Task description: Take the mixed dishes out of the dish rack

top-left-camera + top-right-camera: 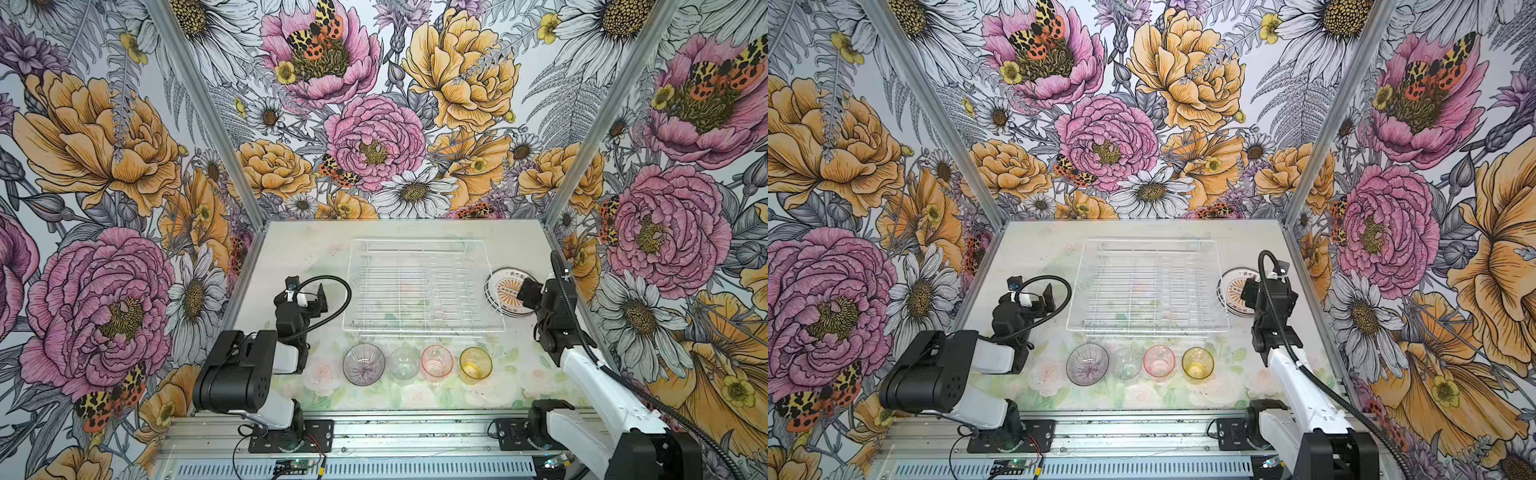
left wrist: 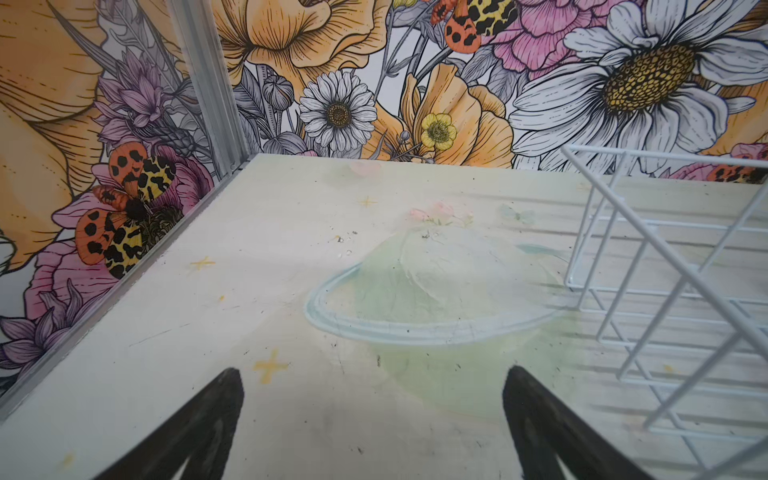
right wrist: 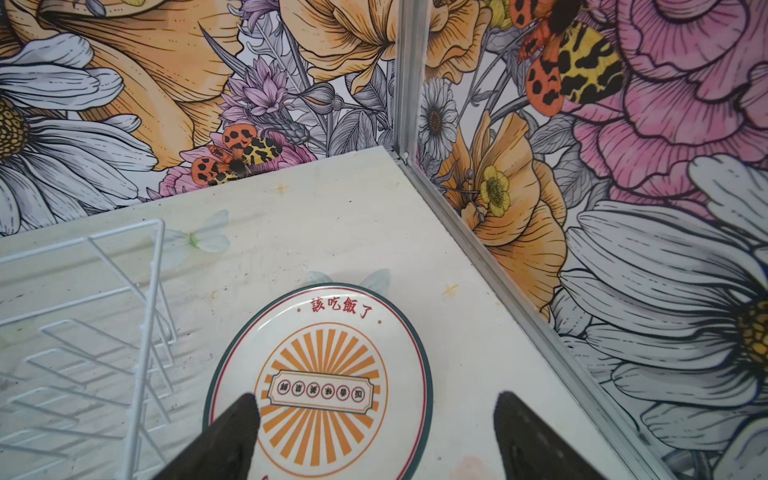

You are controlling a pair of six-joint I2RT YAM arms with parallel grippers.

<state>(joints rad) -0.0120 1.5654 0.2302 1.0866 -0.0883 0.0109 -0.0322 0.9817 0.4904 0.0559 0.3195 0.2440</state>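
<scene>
Dish rack stands on the table between the two grippers, and every dish in view sits outside it.

The right gripper hangs with its jaws spread wide and nothing between them, over the near edge of the sunburst plate. The plate lies flat beneath and ahead of it, with one finger over the plate's face and the other out past the rim over bare table. Neither finger touches the plate; whether more plates lie under it cannot be told. The rack's end wall stands to this gripper's left, just beside the plate.

The left gripper is likewise wide open and empty above bare table, with the rack's other end close on its right.

Behind both grippers, toward the arm bases and along the rack's near side, four vessels stand upright in a close row. The purple-striped bowl is nearest the left gripper. Then come the clear tumbler, the pink tumbler, and the amber tumbler, nearest the right gripper.
</scene>
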